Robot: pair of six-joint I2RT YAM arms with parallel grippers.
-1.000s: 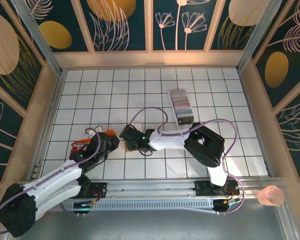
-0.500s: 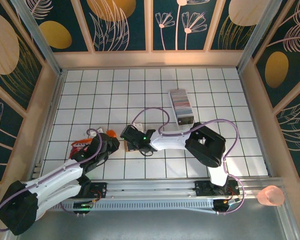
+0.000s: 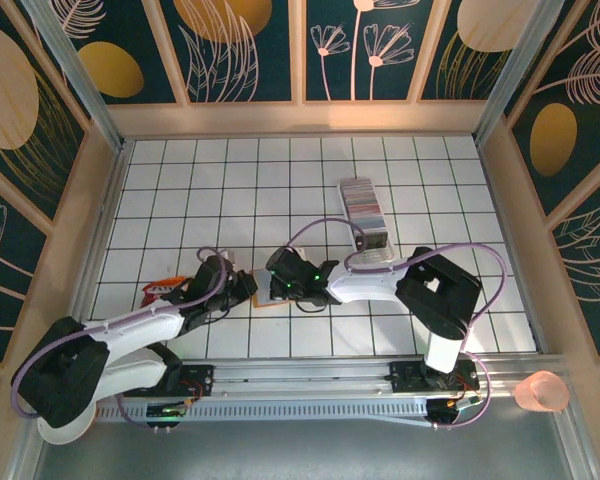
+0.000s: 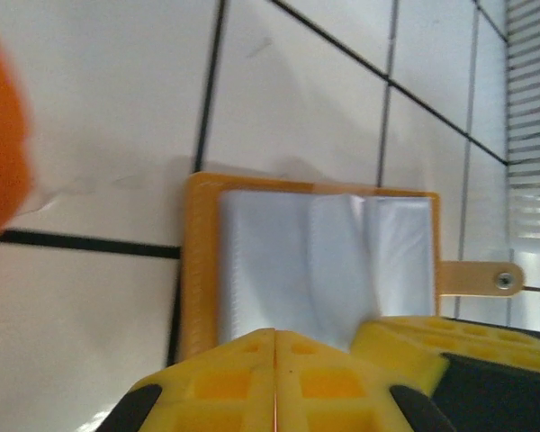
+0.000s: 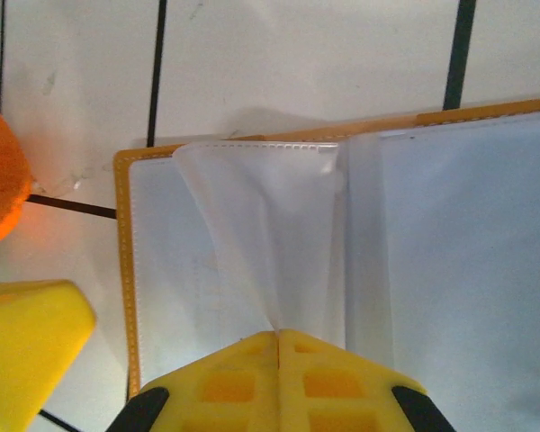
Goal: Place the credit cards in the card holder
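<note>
Moved rightward, right gripper (image 5: 277,335) pinches the card holder (image 5: 450,243); left gripper (image 4: 275,331), closed, overlaps its edge.

We count one card holder (image 4: 324,261), one clear tray (image 3: 374,244) at one o'clock holding one row of credit cards (image 3: 361,200) too dense to number, one orange-red packet (image 3: 164,292), one pink cup (image 3: 541,391), and two grippers: left gripper (image 4: 274,335), right gripper (image 5: 277,335).

We see both arms shifted right over the last second. The left gripper (image 4: 274,335) swung in from the left of the card holder (image 4: 315,261) and now sits at its edge, with its fingers (image 4: 216,382) gone from slightly apart to pressed together. The right gripper (image 5: 277,337) slid right across the card holder. It closed too, and now pinches a clear sleeve (image 5: 261,234), pulled up off the holder.
</note>
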